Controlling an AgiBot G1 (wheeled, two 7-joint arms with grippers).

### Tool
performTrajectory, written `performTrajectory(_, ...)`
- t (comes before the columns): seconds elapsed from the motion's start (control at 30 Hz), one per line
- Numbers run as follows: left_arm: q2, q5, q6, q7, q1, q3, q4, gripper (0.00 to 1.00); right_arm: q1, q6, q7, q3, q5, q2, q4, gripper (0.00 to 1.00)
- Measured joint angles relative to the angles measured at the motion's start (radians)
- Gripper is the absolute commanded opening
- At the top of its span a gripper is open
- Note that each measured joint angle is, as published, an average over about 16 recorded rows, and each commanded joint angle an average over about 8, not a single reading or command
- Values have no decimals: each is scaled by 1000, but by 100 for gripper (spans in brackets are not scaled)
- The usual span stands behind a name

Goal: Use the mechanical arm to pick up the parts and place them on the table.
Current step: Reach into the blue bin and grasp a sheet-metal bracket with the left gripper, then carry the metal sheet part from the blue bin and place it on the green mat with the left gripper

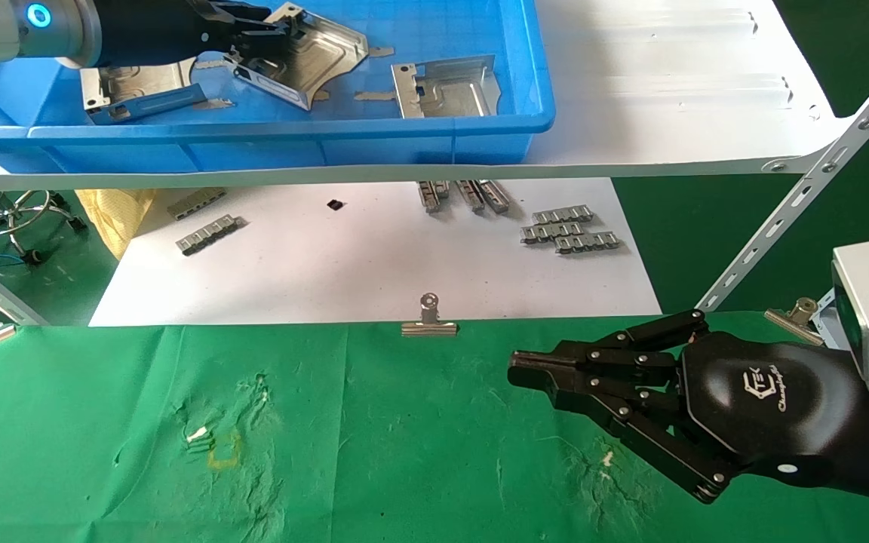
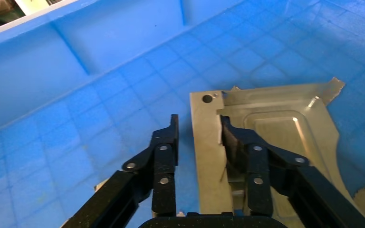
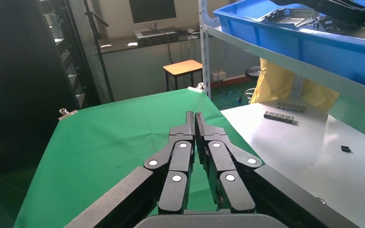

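Your left gripper (image 1: pixel 272 34) is up inside the blue plastic bin (image 1: pixel 480 132) on the white board shelf (image 1: pixel 668 90), its black fingers spread apart around the bent-up side wall of a shiny sheet-metal bracket (image 1: pixel 306 60). In the left wrist view that gripper (image 2: pixel 199 130) has one finger (image 2: pixel 164 156) on the outside of the wall, over the blue bin floor (image 2: pixel 100 123), and the other lying on the embossed face of the bracket (image 2: pixel 275 128); the fingers stand either side of the wall and you cannot tell whether they touch it. Two more brackets lie in the same bin: one (image 1: pixel 136 90) just below your left arm, towards the bin's left end, and one (image 1: pixel 446 87) well to the right, near the front wall. Your right gripper (image 1: pixel 525 369) hangs low over the green cloth table (image 1: pixel 329 452), on its right side, with its fingers pressed together and nothing between them; the right wrist view shows the two fingertips (image 3: pixel 190 118) meeting over the green cloth (image 3: pixel 109 137). No bracket lies on the table. A silver binder clip (image 1: pixel 429 320) sits on the cloth's far edge, and small ridged metal strips (image 1: pixel 570 230) lie on the white board (image 1: pixel 374 264) beyond it, under the shelf.
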Motion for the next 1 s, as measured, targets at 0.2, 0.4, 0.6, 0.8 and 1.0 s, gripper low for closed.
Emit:
performTrajectory(0.2, -15, -20, 21, 10, -9, -14, -13, 0, 0, 0, 0, 0, 0, 0, 0, 100)
performTrajectory(0.4, -43, -53, 82, 43, -26, -36, -39, 0, 0, 0, 0, 0, 0, 0, 0, 100)
performTrajectory(0.6, -82, -89, 204, 105, -41, -59, -74, 0, 0, 0, 0, 0, 0, 0, 0, 100)
performTrajectory(0.8, -127, -119, 394, 196, -48, -74, -113, 0, 0, 0, 0, 0, 0, 0, 0, 100)
performTrajectory(1.0, -171, -153, 594, 300, -42, -82, -157, 0, 0, 0, 0, 0, 0, 0, 0, 100)
